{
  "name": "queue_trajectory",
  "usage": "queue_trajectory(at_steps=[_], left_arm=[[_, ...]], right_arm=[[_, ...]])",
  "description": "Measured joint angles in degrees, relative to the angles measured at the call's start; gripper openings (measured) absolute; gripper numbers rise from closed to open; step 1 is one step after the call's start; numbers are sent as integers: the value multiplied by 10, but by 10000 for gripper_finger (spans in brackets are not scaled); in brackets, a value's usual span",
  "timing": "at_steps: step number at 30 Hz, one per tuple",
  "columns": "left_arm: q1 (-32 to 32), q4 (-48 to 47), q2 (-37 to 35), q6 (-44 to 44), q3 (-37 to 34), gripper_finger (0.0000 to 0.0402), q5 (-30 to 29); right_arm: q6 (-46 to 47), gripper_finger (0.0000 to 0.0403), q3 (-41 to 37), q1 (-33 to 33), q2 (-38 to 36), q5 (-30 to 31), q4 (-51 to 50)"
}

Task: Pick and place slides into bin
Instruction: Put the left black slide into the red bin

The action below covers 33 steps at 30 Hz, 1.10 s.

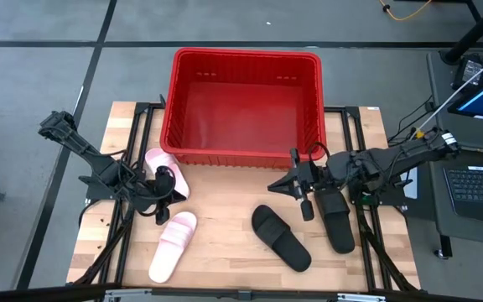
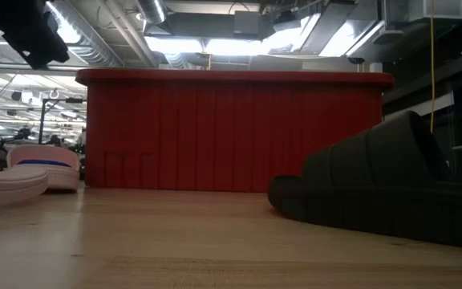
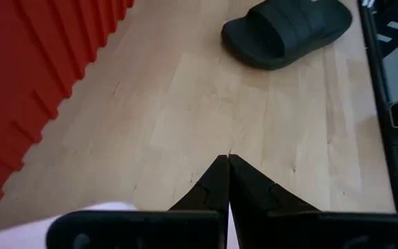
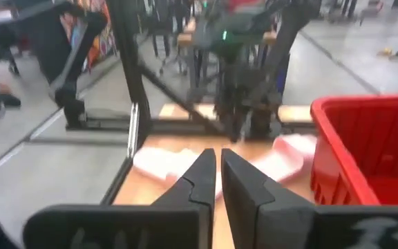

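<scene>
High view: right gripper (image 1: 295, 186), fingers pressed together, hangs just beside the black slide (image 1: 281, 237), whose long axis runs diagonally; left gripper (image 1: 165, 200), clenched empty, sits between the pink slides (image 1: 173, 246).

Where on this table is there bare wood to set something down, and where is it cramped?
Free: the strip along the bin front wall, between the left gripper and right gripper; also between the near pink slide and the angled black slide. Crowded: the left edge around the far pink slide, and the right around the other black slide.
</scene>
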Motion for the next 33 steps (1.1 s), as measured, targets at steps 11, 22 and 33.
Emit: queue_trajectory(at_steps=[11, 22, 33], left_arm=[[0, 54, 0, 47, 0, 2, -36], [0, 217, 0, 194, 0, 2, -38], [0, 402, 0, 396, 0, 1, -38]], right_arm=[[118, 6, 150, 56, 32, -20, -280], [322, 4, 272, 121, 119, -22, -571], [323, 10, 281, 137, 178, -13, -616]])
